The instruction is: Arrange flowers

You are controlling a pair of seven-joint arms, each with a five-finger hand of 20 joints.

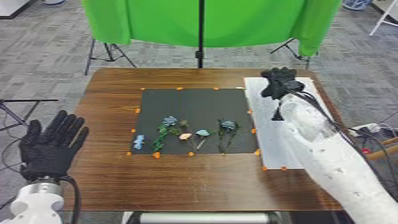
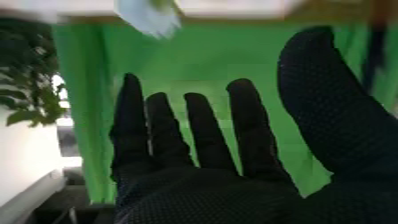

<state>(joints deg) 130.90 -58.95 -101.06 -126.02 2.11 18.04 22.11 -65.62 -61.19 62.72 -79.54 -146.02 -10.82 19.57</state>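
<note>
Got R black-gloved hand (image 1: 278, 84) wide over long white sheet (image 1: 267, 125), L black-gloved hand (image 1: 51, 152) wide, blue/pink flowers (image 1: 185, 136) on square black mat (image 1: 182, 104).

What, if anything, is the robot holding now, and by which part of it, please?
Nothing is held: the right hand has straight fingers with nothing between them and the thumb, and the left hand is open and empty.
</note>
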